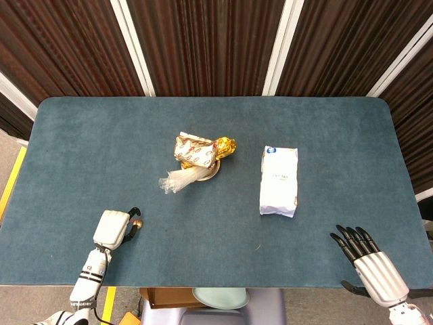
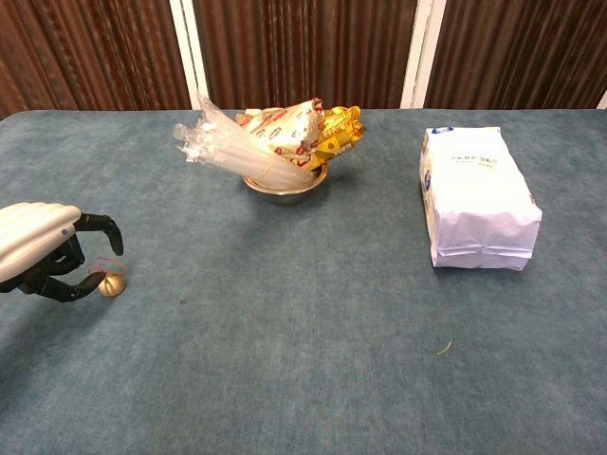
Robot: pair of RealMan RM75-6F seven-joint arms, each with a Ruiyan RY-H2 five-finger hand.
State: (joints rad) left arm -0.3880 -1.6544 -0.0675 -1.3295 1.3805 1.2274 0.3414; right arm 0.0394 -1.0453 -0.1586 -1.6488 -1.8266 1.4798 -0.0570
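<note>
A small gold ball [image 2: 112,284] with a thin red loop lies on the blue-green table cloth [image 2: 303,332] at the near left. My left hand [image 2: 43,251] rests right beside it. One finger is lifted above the ball and a lower fingertip [image 2: 83,293] lies against its side, so nothing is pinched. The head view shows the same left hand [image 1: 111,228] with the gold ball [image 1: 137,221] just off its fingertips. My right hand [image 1: 369,261] hovers at the near right edge, fingers spread and holding nothing, well short of the white bag [image 1: 279,180].
A small metal bowl [image 2: 285,192] at the table's middle holds a printed snack packet [image 2: 285,128], gold wrappers [image 2: 340,133] and a clear plastic sleeve [image 2: 223,142] sticking out left. The white bag [image 2: 477,197] lies flat to the right.
</note>
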